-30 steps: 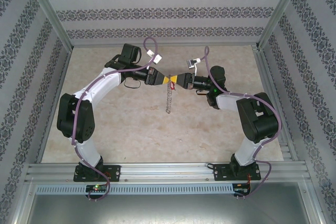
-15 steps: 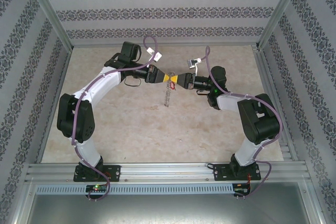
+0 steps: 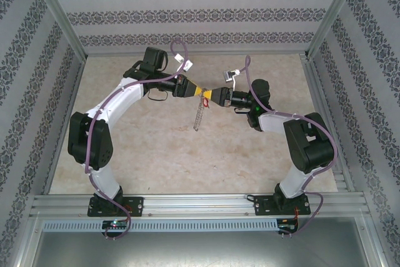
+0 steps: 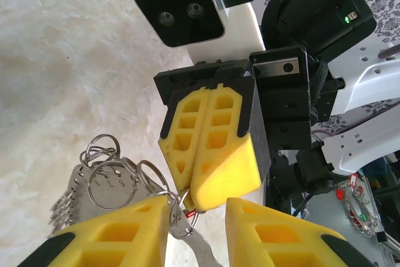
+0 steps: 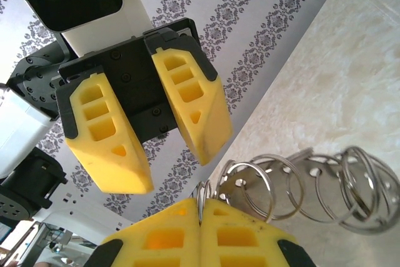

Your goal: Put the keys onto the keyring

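Keyring (image 3: 199,115) is seen hanging as 1 chain of grey rings above the table (image 3: 156,154). Its long axis runs from the meeting point of the 2 claws toward the near side. The right gripper (image 4: 199,189) is closed, and the top end of the keyring is pinched at its tips. The key (image 3: 205,100), known by its red head, sits right at that pinch; whether it is clamped too cannot be told. The left gripper (image 5: 175,167) is opening its jaws, with the key between them, tip to tip with the right one. The key lies between the left tips, so a short closing reach onto the red head is judged to be needed.
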### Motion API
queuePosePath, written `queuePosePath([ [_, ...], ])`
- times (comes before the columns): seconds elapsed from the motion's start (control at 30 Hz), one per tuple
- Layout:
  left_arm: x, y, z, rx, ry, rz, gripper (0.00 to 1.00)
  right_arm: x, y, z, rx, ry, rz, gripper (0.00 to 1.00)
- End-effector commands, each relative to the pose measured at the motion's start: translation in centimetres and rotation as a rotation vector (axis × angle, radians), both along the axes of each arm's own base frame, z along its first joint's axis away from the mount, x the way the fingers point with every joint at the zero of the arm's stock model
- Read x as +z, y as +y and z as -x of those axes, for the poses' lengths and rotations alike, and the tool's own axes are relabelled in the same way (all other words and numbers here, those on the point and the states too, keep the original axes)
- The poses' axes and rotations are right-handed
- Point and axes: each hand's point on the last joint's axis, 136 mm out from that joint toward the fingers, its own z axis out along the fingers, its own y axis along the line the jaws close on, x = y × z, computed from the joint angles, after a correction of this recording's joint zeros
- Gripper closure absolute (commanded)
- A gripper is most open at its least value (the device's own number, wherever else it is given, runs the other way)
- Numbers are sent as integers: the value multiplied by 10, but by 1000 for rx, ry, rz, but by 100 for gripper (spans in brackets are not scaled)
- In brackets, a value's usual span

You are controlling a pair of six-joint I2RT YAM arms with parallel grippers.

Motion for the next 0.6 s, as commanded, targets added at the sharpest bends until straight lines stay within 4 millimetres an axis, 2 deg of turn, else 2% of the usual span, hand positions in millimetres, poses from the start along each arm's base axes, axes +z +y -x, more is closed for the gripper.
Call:
queuePosePath([
  [0.0,2,0,-5,-13,-4,10,70,22,0,11,18,-103,-23,100],
  [0.57,-2,-12,12,-103,27,59,72,22,2,8,17,-102,-25,100],
])
